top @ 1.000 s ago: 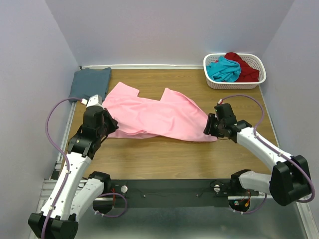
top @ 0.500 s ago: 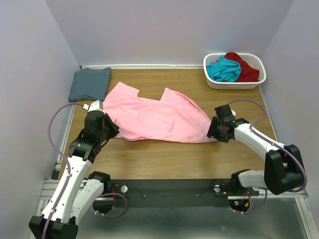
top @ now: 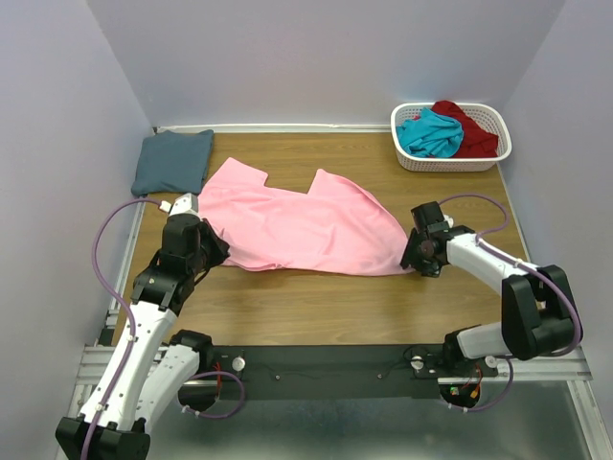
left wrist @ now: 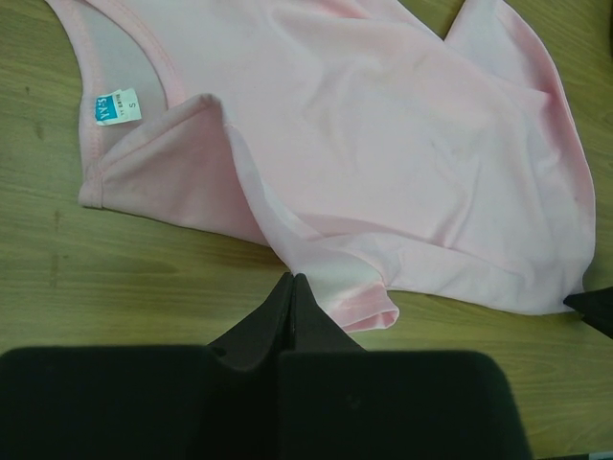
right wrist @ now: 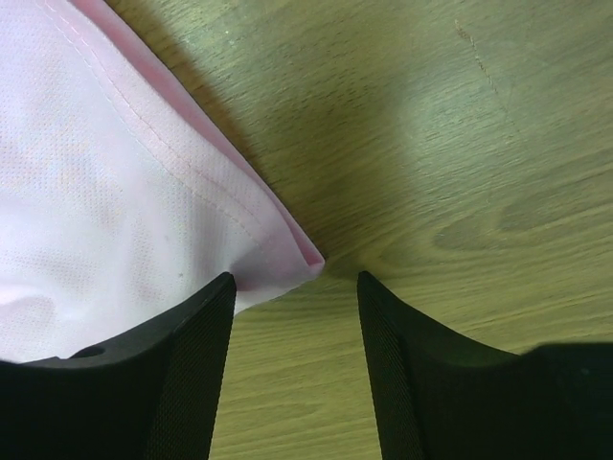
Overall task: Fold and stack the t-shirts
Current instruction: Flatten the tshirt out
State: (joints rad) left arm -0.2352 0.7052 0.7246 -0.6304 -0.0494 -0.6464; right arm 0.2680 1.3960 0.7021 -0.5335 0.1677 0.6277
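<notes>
The light pink t-shirt [top: 297, 225] lies spread across the middle of the table, collar tag facing up in the left wrist view [left wrist: 383, 144]. My left gripper [top: 218, 251] is at the shirt's near-left edge. It is shut [left wrist: 290, 280] on a pinch of the cloth beside the sleeve, and a ridge of cloth runs up to its tip. My right gripper [top: 407, 259] is open at the shirt's near-right corner. That hemmed corner [right wrist: 287, 254] lies flat between the fingers [right wrist: 295, 287], close to the left one. A folded slate blue-grey t-shirt [top: 172, 161] sits at the far left.
A white slotted basket [top: 450, 161] at the far right corner holds a teal t-shirt [top: 429, 134] and a dark red t-shirt [top: 471, 129]. Walls close in the table on three sides. Bare wood shows along the near edge.
The shirt's near-left edge was drawn in a little with my left gripper. My right gripper shifted slightly at the near-right corner and stays open.
</notes>
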